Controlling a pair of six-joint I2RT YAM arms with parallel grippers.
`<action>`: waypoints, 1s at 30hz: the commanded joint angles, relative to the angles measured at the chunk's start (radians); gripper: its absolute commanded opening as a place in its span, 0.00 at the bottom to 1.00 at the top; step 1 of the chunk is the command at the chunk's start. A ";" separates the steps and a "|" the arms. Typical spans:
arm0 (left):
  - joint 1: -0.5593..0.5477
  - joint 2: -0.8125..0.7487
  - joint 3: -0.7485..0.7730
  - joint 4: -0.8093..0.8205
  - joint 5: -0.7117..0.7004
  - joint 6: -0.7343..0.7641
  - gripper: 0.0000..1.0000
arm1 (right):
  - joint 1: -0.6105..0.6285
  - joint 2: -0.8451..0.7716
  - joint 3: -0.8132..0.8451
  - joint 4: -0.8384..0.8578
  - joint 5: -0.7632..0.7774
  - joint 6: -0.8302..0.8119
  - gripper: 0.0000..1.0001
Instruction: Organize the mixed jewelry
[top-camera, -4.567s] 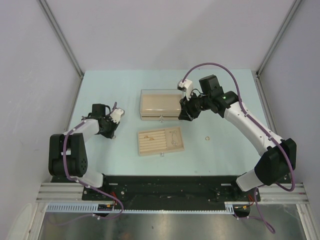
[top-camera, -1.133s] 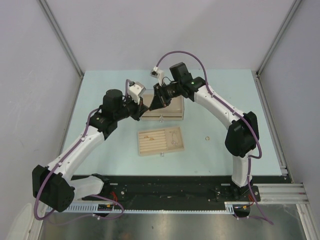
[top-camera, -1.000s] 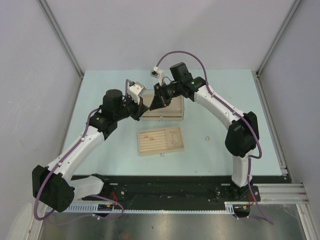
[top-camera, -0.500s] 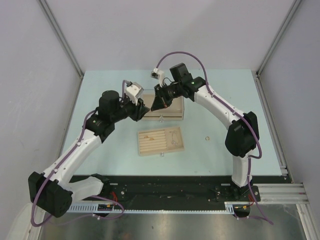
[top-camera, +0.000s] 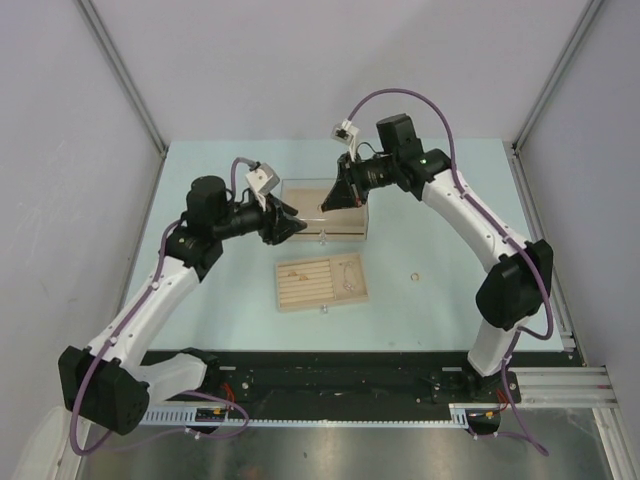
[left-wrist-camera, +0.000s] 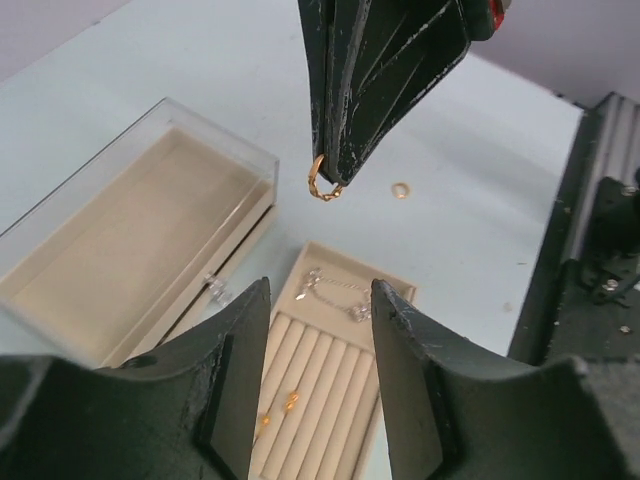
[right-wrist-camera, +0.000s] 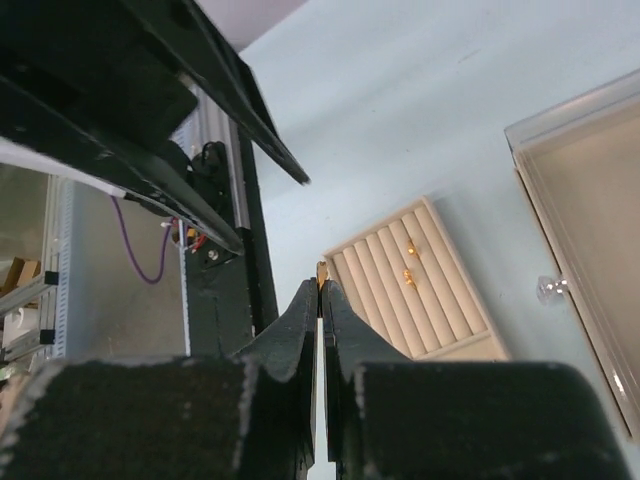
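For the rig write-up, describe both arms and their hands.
The left arm and right arm have white link shells, black joints and a purple cable alongside. A white camera block sits at each wrist; a green light glows on the right arm. The left hand and right hand are black, each with two tapered, scuffed fingers.

right tool (left-wrist-camera: 340, 172), gold ring (left-wrist-camera: 321, 184) before left tool (left-wrist-camera: 320, 289)

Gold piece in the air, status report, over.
Right end effector shut on gold piece, held in air. Left end effector open, empty, facing it. Nothing seen between it and slotted tray.
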 joint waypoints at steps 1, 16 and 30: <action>0.008 0.024 0.009 0.114 0.218 -0.074 0.50 | 0.001 -0.083 -0.024 0.058 -0.112 0.031 0.00; 0.011 0.093 0.007 0.323 0.427 -0.255 0.53 | 0.008 -0.126 -0.073 0.104 -0.126 0.048 0.00; 0.029 0.107 0.003 0.323 0.373 -0.260 0.51 | 0.011 -0.135 -0.076 0.107 -0.134 0.048 0.00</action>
